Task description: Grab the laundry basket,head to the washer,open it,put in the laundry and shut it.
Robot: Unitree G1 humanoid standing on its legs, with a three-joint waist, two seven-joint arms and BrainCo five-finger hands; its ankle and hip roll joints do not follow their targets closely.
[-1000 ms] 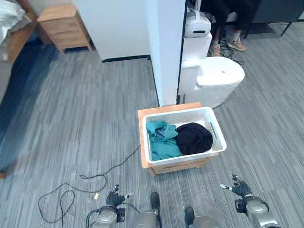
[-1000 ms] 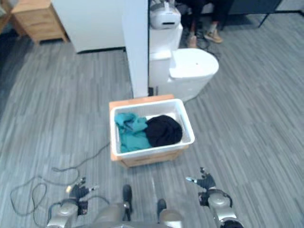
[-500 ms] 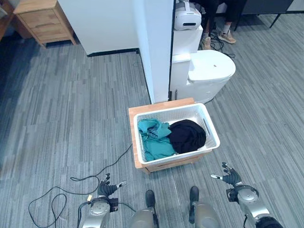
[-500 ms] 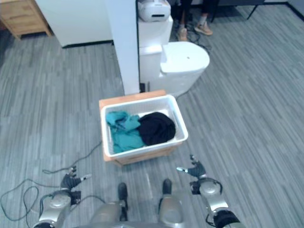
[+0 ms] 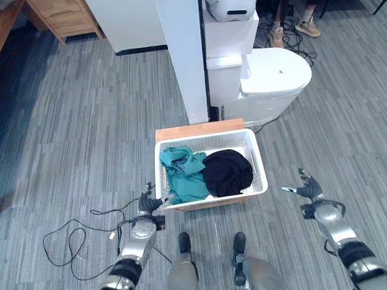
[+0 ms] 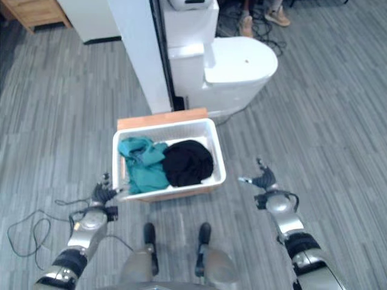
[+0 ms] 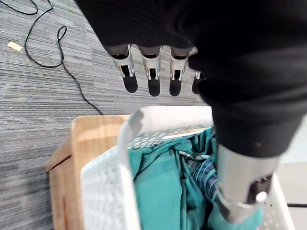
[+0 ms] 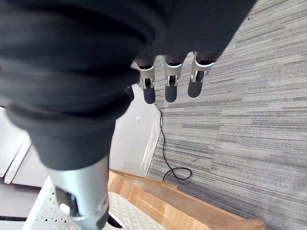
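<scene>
1. I see the white laundry basket (image 5: 257, 175) sitting on a low wooden stand (image 5: 181, 130) on the grey floor, straight ahead of me.
2. In the basket: teal garment (image 5: 184, 175) on my left side, black garment (image 5: 227, 172) on my right, the two touching.
3. My left hand (image 5: 149, 203) is just beside the basket's near-left corner. Fingers straight and spread; its thumb tip reaches the rim there. Nothing gripped. Left wrist view has the thumb over the basket rim (image 7: 127, 143) and the teal garment.
4. My right hand (image 5: 308, 190) is off the basket's right side, apart from it. Fingers relaxed and spread, holding nothing.
5. Beyond the stand: a white pillar (image 5: 184, 54), then a white rounded-lid appliance (image 5: 275, 69) beside it.
6. Wooden cabinet (image 5: 63, 15) at far left.
7. A person's shoes (image 5: 311, 27) at the far right.
</scene>
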